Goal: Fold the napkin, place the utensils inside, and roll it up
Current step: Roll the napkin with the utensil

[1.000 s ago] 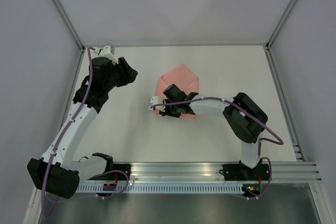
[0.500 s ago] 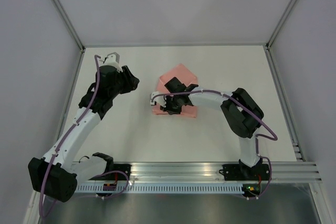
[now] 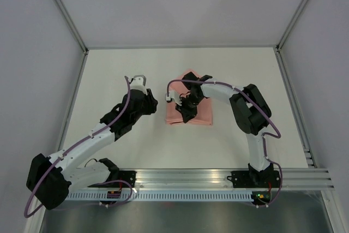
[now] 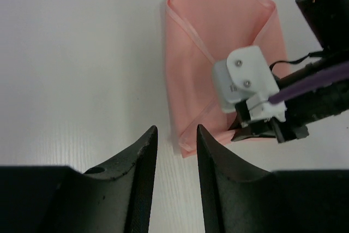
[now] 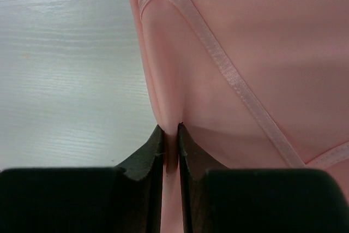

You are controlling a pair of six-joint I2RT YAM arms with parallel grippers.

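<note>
The napkin (image 3: 200, 114) lies folded on the white table, pale pink with a hemmed edge; it also shows in the left wrist view (image 4: 218, 31) and the right wrist view (image 5: 262, 53). My right gripper (image 3: 182, 114) rests on its left part and is shut on a pinched fold of the cloth (image 5: 170, 130); it also shows in the left wrist view (image 4: 242, 132). My left gripper (image 3: 157, 102) is open and empty just left of the napkin, with the napkin's near corner seen past the gap between its fingers (image 4: 175, 132). The utensils are not in view.
The white table (image 3: 109, 69) is bounded by grey enclosure walls with metal frame posts. An aluminium rail (image 3: 218, 175) carrying the arm bases runs along the near edge.
My left arm has swung from the far left corner toward the napkin's left edge. My right gripper has moved slightly right with the cloth, and the napkin lies folded much as before.
</note>
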